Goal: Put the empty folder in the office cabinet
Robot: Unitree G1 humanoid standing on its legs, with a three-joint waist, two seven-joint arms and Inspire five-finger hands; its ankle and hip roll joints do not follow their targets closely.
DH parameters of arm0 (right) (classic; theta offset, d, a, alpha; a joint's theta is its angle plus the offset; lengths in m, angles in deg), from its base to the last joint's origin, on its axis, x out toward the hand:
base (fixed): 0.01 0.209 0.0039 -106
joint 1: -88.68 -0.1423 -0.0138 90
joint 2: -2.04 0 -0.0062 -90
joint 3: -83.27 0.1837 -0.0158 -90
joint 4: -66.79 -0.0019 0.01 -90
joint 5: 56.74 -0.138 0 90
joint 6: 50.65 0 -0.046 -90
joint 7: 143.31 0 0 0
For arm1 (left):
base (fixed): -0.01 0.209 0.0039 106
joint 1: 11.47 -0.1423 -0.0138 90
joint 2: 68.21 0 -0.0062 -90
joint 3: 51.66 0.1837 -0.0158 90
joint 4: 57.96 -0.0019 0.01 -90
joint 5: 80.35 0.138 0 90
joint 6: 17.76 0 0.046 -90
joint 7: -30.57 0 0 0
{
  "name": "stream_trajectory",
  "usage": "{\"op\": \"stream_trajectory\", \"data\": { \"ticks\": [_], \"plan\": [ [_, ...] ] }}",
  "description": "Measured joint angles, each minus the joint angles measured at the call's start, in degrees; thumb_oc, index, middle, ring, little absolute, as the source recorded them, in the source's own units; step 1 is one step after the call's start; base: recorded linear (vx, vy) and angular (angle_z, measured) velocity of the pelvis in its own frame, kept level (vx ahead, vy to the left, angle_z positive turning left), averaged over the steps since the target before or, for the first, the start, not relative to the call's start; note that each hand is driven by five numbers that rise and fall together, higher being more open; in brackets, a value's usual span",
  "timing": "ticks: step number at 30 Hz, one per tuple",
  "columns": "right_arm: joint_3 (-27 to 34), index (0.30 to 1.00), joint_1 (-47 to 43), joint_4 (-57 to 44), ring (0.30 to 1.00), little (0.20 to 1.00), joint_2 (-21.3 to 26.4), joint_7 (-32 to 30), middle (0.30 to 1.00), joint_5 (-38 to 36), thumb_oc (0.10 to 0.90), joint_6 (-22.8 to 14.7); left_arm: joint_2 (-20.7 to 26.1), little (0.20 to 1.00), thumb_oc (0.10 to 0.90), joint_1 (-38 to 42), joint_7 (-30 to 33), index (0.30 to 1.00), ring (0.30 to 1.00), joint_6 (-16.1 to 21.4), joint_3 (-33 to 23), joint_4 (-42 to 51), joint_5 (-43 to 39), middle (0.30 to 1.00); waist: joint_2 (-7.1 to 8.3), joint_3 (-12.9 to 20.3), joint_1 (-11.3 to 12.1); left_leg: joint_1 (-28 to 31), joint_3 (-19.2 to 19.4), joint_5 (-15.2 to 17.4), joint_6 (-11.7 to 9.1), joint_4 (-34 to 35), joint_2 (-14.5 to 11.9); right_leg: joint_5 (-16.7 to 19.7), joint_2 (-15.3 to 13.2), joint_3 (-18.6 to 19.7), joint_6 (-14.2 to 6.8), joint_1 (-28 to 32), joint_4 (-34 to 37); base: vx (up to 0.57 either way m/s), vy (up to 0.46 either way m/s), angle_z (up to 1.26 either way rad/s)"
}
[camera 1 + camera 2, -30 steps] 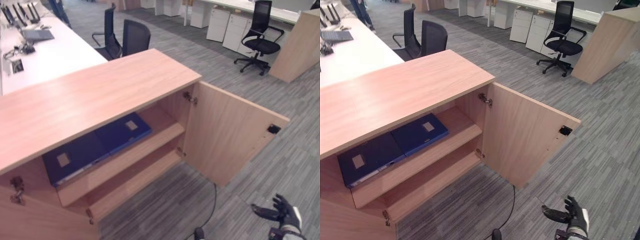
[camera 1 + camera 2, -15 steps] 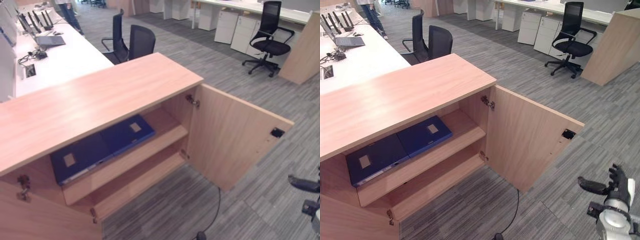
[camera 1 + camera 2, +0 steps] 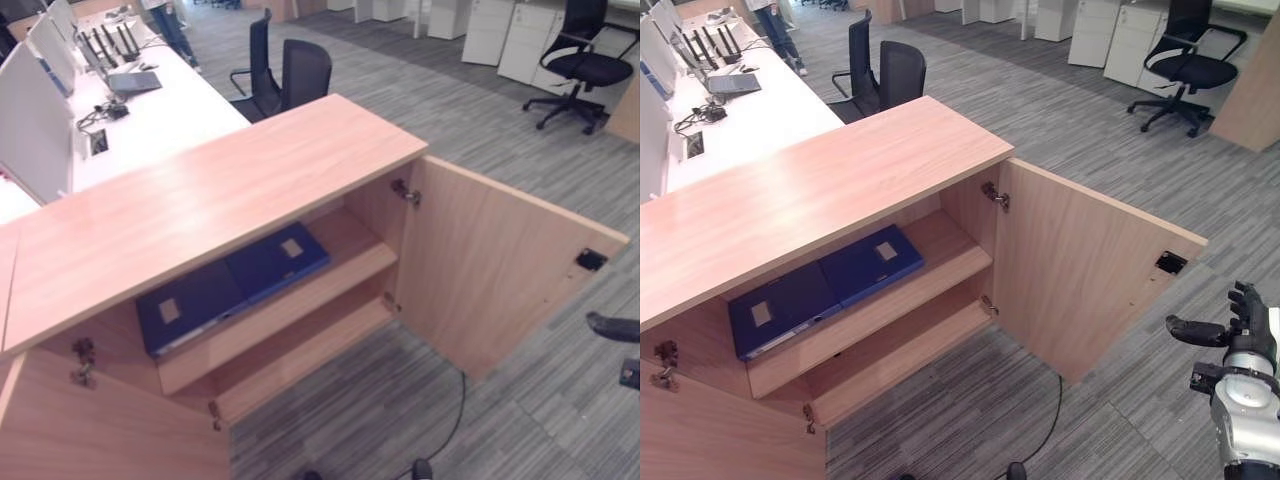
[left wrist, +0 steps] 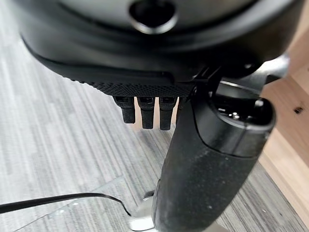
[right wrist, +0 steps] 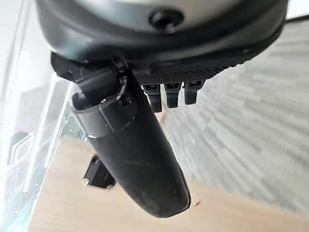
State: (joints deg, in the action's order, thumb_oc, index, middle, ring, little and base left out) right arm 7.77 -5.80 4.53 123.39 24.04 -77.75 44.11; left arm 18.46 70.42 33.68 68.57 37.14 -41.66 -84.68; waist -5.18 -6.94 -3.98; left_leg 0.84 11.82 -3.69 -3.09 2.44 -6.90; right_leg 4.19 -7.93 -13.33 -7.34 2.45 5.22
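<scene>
Two blue folders (image 3: pixel 825 285) are already lying flat on the cabinet (image 3: pixel 840 190) shelf, so the placing step looks done. The right hand (image 3: pixel 1230 335) is hanging empty with fingers relaxed beside the open door (image 3: pixel 1090 270), and the left hand (image 4: pixel 193 159) is loose too, so the next job is probably swinging it shut.

The wooden cabinet's overhanging top (image 3: pixel 820 190) does not hide the rear of the two dark blue folders (image 3: pixel 825 288); its near-left door (image 3: pixel 110 435) is cropped.

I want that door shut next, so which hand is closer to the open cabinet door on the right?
Right. The right hand hangs open just past the outer edge of the open cabinet door, beside its latch. The left hand is open over carpet beside wood panelling; its distance from that door cannot be judged.
</scene>
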Motion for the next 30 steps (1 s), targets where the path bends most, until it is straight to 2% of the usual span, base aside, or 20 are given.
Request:
{"op": "stream_trajectory", "data": {
  "ticks": [4, 12, 17, 22, 27, 30],
  "plan": [
    [-2.64, 0.900, -3.77, 3.46, 0.900, 0.900, 1.73, 0.63, 0.900, -1.76, 0.800, -0.77, 0.00, 0.900, 0.800, 0.08, -0.06, 0.900, 0.900, 0.17, 0.51, 0.08, -1.36, 0.900, 0.15, -0.10, 0.97, -0.18, -0.54, -0.41, -0.45, -0.11, 0.10, -0.16, -0.03, -0.51, -0.27, 0.16, 0.14, 0.01, -0.043, 0.06],
    [-6.82, 0.900, -11.57, 9.33, 0.900, 0.900, 5.86, 2.36, 0.900, -2.28, 0.800, -0.95, 0.03, 0.900, 0.800, 0.93, -0.06, 0.900, 0.900, 1.26, 1.71, 0.14, -2.22, 0.900, 0.04, -0.37, 1.18, -0.72, -1.36, -0.61, -0.52, -0.19, 0.17, -0.47, -0.07, -1.49, -0.59, 0.24, -0.22, 0.00, -0.031, 0.06],
    [-9.21, 0.900, -17.22, 14.28, 0.900, 0.900, 9.17, 2.56, 0.900, -3.02, 0.800, -1.24, 0.03, 0.900, 0.800, 1.27, -0.08, 0.900, 0.900, 1.57, 2.17, 0.35, -2.27, 0.900, -0.12, -1.71, 1.31, -0.87, -2.21, -0.72, -0.61, -0.34, 0.21, -0.55, -0.10, -2.25, -0.52, 0.68, -0.23, 0.00, -0.017, 0.08],
    [-12.91, 0.900, -20.25, 16.04, 0.900, 0.900, 11.02, 2.93, 0.900, -3.82, 0.800, -1.21, 0.07, 0.900, 0.800, 1.04, -0.16, 0.900, 0.900, 1.63, 3.26, 0.43, -2.30, 0.900, -0.38, -2.42, 1.10, -0.84, -2.74, -0.75, -0.64, -0.33, 0.24, -0.91, -0.10, -2.84, -0.15, 1.05, -0.24, 0.00, -0.008, 0.06],
    [-13.99, 0.900, -20.44, 15.97, 0.900, 0.900, 12.31, 4.60, 0.900, -3.80, 0.800, -1.23, 0.08, 0.900, 0.800, 0.93, -0.16, 0.900, 0.900, 1.65, 3.23, 0.77, -2.27, 0.900, -0.41, -2.78, 0.96, -0.79, -2.74, -0.81, -0.72, -0.26, 0.18, -0.84, -0.02, -2.83, -0.27, 1.05, -0.23, 0.00, 0.000, 0.00],
    [-17.91, 0.900, -20.43, 15.99, 0.900, 0.900, 14.39, 6.71, 0.900, -3.81, 0.800, -1.21, 0.10, 0.900, 0.800, 0.91, -0.38, 0.900, 0.900, 1.68, 3.23, 1.39, -2.26, 0.900, -0.06, -3.00, 0.86, -0.73, -2.72, -0.90, -0.84, -0.30, 0.06, -0.80, 0.13, -2.81, -0.27, 1.13, -0.23, 0.00, -0.012, 0.00]
  ]
}}
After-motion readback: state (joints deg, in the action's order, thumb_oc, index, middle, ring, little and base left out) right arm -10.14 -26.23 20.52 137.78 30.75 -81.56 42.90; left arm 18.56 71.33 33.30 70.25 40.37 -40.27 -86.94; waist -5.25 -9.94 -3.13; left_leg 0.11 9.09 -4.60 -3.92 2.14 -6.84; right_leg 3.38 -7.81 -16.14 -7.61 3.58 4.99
